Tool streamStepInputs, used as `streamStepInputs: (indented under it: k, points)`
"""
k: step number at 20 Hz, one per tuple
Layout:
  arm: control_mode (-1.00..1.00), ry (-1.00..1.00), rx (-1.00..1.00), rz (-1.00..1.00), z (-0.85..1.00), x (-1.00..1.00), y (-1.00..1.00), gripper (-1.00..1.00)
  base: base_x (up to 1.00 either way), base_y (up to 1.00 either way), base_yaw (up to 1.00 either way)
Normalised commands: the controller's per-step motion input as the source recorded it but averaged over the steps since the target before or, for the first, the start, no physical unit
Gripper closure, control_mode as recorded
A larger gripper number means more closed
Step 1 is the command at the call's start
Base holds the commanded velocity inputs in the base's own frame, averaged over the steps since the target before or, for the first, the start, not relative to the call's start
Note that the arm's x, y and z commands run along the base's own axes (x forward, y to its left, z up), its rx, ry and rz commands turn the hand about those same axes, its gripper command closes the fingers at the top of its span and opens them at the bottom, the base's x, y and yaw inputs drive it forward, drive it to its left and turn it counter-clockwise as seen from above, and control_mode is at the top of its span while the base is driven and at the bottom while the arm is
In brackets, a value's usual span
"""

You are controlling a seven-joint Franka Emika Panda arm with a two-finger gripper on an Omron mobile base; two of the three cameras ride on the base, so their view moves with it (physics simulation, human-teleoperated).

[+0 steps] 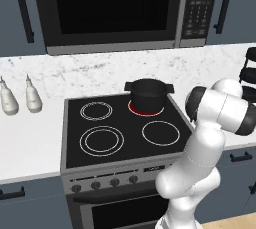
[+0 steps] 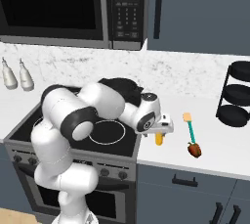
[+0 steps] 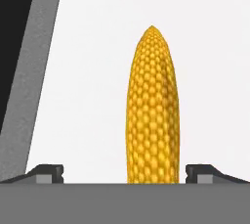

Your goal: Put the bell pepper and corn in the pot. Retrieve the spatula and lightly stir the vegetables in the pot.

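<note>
Yellow item: corn [image 3: 152, 108], lying on the white worktop [image 2: 215, 145] just right of the stove [image 1: 122, 128], its pointed end away from the hand; in the right base view it peeks out beneath the gripper.
Gripper: gripper [image 2: 160, 131], low over the corn beside the stove's right edge, fingers [image 3: 46, 173] spread wide with one on each side of the cob, no contact visible.
Pot: pot [image 1: 148, 94], black, with short side handles, standing on the stove's rear right burner, whose ring shows red under it.
Spatula: spatula [image 2: 190, 127], green handle with a pale orange blade, flat on the worktop further right of the stove than the corn, blade toward the wall.
Bell pepper: bell pepper [image 2: 194, 149], dark red, on the worktop at the near end of the spatula handle; whether it touches the handle cannot be told.
Above the stove: black microwave [image 1: 125, 8].
Left of the stove: two pale bottles [image 1: 20, 98] on the worktop near the wall.
Far right of the stove: black tiered rack [image 2: 234, 93].
</note>
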Motion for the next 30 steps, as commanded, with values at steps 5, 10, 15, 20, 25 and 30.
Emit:
streamStepInputs:
  k: [5, 10, 15, 20, 25, 30]
  points:
    - [-1.00, 0.01, 0.00, 0.00, -0.29, 0.30, -0.38, -1.00, 0.00, 0.00, 0.00]
    - [-1.00, 0.01, 0.00, 0.00, -0.32, 0.00, -0.06, -1.00, 0.00, 0.00, 0.00]
    - [-1.00, 0.00, 0.00, 0.00, -0.36, -0.22, 0.08, 1.00, 0.00, 0.00, 0.00]
    - [-1.00, 0.00, -0.01, 0.01, -0.24, -0.28, 0.31, 1.00, 0.00, 0.00, 0.00]
    - [-1.00, 0.00, 0.00, 0.17, 0.38, -0.42, 0.31, 1.00, 0.00, 0.00, 0.00]
    - [-1.00, -0.05, -0.15, 0.30, 1.00, -0.69, 0.51, 1.00, 0.00, 0.00, 0.00]
